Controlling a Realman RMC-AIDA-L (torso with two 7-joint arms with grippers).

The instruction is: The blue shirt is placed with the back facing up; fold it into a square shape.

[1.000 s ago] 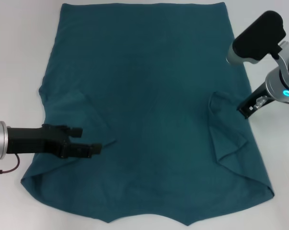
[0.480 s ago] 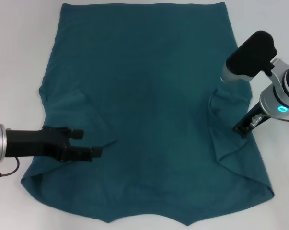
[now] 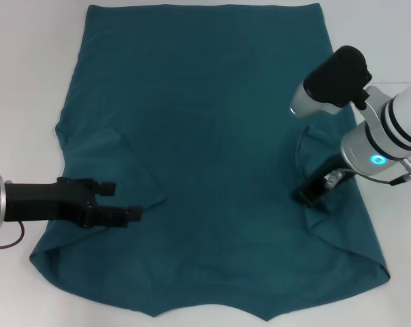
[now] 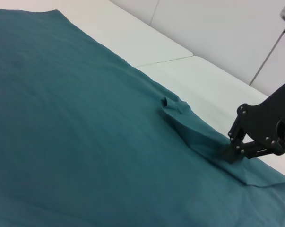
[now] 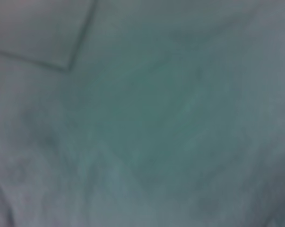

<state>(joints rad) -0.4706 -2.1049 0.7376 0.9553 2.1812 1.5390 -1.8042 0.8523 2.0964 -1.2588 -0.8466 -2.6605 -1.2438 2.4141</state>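
The right gripper moves inward from the blue shirt's right edge and now presses on the folded-in right sleeve. The left gripper eases back slightly toward the left.

There is one piece of cloth: the blue shirt, spread back-up. It has two sleeves folded in over its body, one on the left and one on the right. There are two arms, each with one gripper: the left gripper and the right gripper. One white worktop carries it all.
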